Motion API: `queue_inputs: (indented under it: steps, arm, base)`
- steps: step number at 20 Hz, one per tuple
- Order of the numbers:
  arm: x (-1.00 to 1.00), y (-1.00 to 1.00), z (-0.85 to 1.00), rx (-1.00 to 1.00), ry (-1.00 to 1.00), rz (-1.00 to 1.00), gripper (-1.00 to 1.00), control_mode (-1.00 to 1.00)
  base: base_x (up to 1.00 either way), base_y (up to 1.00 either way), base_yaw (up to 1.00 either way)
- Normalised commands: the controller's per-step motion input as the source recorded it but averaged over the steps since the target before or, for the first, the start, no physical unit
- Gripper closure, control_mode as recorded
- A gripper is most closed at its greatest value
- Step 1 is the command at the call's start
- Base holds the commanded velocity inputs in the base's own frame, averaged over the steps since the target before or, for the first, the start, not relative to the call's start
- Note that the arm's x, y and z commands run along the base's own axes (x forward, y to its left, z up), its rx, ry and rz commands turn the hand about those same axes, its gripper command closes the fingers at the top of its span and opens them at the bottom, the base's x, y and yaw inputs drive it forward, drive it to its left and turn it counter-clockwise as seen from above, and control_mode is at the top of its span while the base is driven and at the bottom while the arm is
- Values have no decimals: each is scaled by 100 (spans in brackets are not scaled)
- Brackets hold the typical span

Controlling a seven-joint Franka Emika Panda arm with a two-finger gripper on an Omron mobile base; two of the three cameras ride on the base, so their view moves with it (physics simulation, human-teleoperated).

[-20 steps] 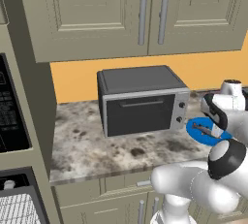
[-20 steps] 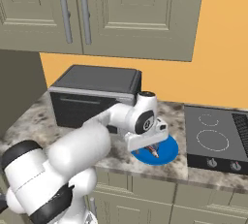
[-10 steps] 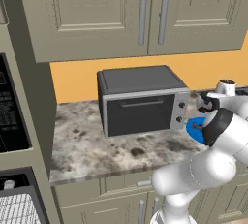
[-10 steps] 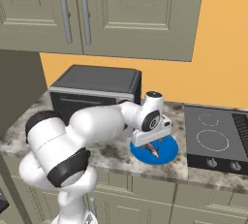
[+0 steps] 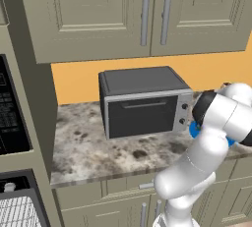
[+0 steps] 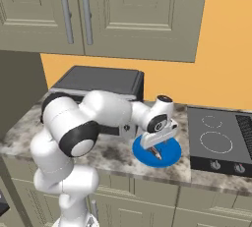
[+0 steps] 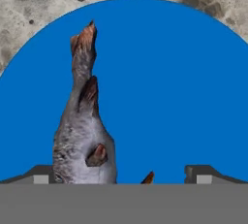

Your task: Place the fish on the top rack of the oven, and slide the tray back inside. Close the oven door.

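Note:
The fish [image 7: 82, 136], grey with reddish-brown fins, lies on a round blue plate [image 7: 164, 87] on the speckled counter. My gripper [image 7: 123, 174] hovers open just above it. One fingertip [image 7: 43, 173] stands beside the fish's body and the other is apart over bare plate. In the right base view the gripper [image 6: 158, 145] hangs over the plate [image 6: 170, 155] and the fish [image 6: 156, 153]. The oven [image 5: 12, 185] shows at the far lower left as a black strip with a silver knob. Its silver wire top rack [image 5: 17, 213] sits below the strip. The oven door is out of view.
A dark grey toaster oven [image 5: 142, 100] stands on the counter [image 5: 93, 147] left of the plate. A black cooktop [image 6: 219, 140] lies to the plate's right. Olive-grey wall cabinets [image 5: 142, 10] hang overhead. A black microwave front [image 5: 9, 118] sits above the oven.
The arm has swung its elbow up and leftward, and the hand has moved slightly right and down over the plate. The jaws stay open. The fish has not moved.

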Motion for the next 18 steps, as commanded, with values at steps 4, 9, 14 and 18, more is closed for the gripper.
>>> queue_inputs:
  steps: [4,9,14,18]
  arm:
    - [-6,34,-59,-3,-31,0,-100,-100]
    - [-25,68,-56,-9,-38,0,-100,-100]
    - [-11,68,-45,-7,-7,0,100,-100]
    - [21,27,-18,-1,0,0,100,-100]
  base:
    - [0,0,0]
    - [0,0,0]
    - [0,0,0]
    - [0,0,0]
